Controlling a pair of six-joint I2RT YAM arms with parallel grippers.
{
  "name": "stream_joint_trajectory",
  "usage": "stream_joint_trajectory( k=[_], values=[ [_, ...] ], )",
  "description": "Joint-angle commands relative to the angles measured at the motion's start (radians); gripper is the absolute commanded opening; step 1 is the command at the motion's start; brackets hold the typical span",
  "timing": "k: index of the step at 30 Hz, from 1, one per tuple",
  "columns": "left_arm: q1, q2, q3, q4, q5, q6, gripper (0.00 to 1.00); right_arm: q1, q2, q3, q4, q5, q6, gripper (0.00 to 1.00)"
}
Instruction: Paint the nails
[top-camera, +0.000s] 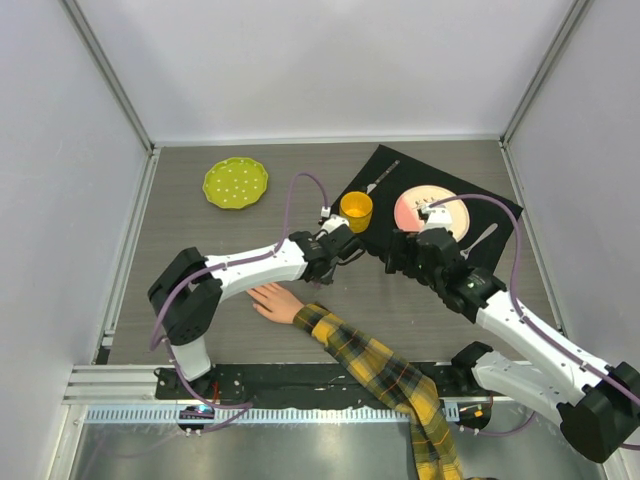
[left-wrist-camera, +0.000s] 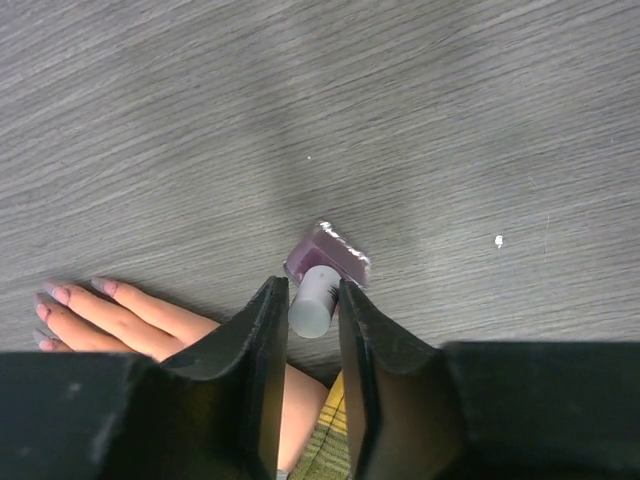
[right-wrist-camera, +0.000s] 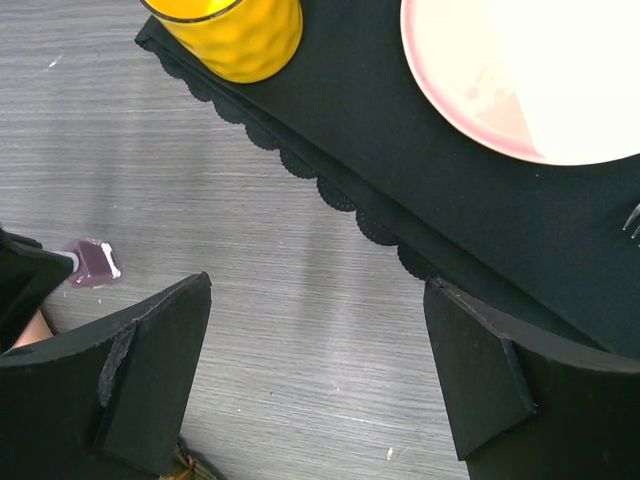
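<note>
**Task item.** The nails (left-wrist-camera: 58, 293) sit at the fingertips of the mannequin hand (left-wrist-camera: 130, 320), which lies flat on the counter (top-camera: 200, 240) at about 7 to 8 o'clock from its centre in the top view. The fingertips point toward 9 o'clock. In the left wrist view the nails show a pale pink-mauve tone. The yellow-and-black plaid sleeve (top-camera: 385, 375) runs off toward 5 o'clock.

**Left tool.** The left tool (left-wrist-camera: 310, 288) is at about 1 o'clock from the hand. Its jaws stand narrowly apart on either side of the pale cap (left-wrist-camera: 313, 305) of a purple nail polish bottle (left-wrist-camera: 328, 258). No gap shows on either side. Whether the cap is firmly clamped cannot be told.

**Right tool.** The right tool (right-wrist-camera: 318, 300) has its jaws wide apart with nothing between them. It hangs over bare counter at the scalloped edge of the black placemat (right-wrist-camera: 400, 150).

**Surroundings.** A yellow cup (right-wrist-camera: 235, 35) and a pink-rimmed plate (right-wrist-camera: 470, 100) are on the placemat. A green dotted dish (top-camera: 236, 183) lies at 11 o'clock, well apart.
</note>
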Motion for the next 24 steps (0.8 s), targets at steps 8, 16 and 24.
stream_joint_trajectory(
  k=[8, 16, 24],
  values=[
    [0.019, -0.219, 0.011, 0.002, 0.206, 0.181, 0.00, 0.002, 0.014, -0.043, 0.158, -0.413, -0.101, 1.00],
    [0.019, -0.535, -0.055, -0.066, 0.570, 0.493, 0.00, 0.003, 0.109, -0.083, 0.577, -1.003, -0.077, 0.95],
    [0.021, -0.736, -0.121, -0.061, 0.856, 0.735, 0.00, 0.065, 0.171, -0.029, 0.723, -1.309, -0.085, 0.93]
  ],
)
